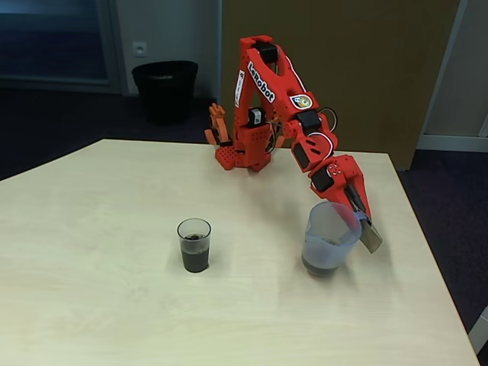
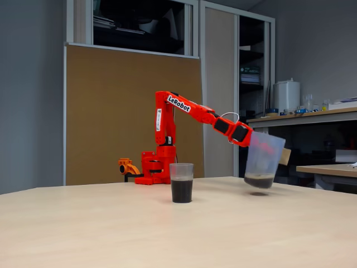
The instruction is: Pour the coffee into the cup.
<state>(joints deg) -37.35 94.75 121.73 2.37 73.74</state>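
Observation:
The cup (image 1: pixel 194 245) (image 2: pixel 181 182), a small clear tumbler, stands upright near the table's middle, and the coffee (image 1: pixel 195 259) (image 2: pixel 181 191) fills about half of it. To its right in both fixed views is the bluish-grey jug (image 1: pixel 329 236) (image 2: pixel 262 159). It hangs slightly tilted just above the table, with a shallow dark layer of coffee (image 2: pixel 259 181) at its bottom. My gripper (image 1: pixel 364 221) (image 2: pixel 279 151) is shut on the jug's taped handle, on the side away from the cup.
The pale wooden table (image 1: pixel 76 267) ends close to the right of the jug. The arm's red base (image 1: pixel 244 152) stands at the far edge. A black bin (image 1: pixel 165 90) is on the floor behind the table.

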